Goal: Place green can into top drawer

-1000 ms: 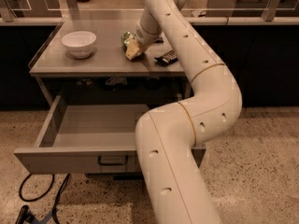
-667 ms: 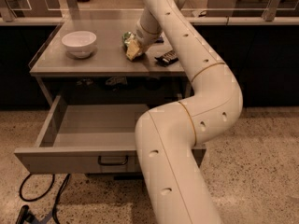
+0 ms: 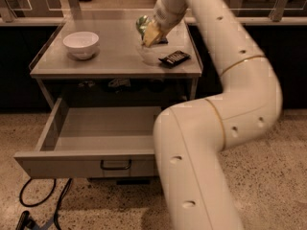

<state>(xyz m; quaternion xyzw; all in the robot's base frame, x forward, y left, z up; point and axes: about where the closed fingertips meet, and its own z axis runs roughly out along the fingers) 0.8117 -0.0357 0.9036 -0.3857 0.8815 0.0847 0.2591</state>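
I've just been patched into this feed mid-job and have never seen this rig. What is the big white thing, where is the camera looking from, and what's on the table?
The big white thing is the robot's single arm, which sits on a mobile base. There is only one picture. It looks down along the arm from above, and where the camera is mounted is not on record.

The arm reaches over a grey table. At its tip is the gripper, a two-finger clamp, near the table's far edge. It is closed on the green can, which seems to be lifted off the tabletop.

A white bowl stands on the left of the table, and a dark snack packet lies just right of the gripper. Under the tabletop the top drawer is pulled open, and the part in view looks empty.
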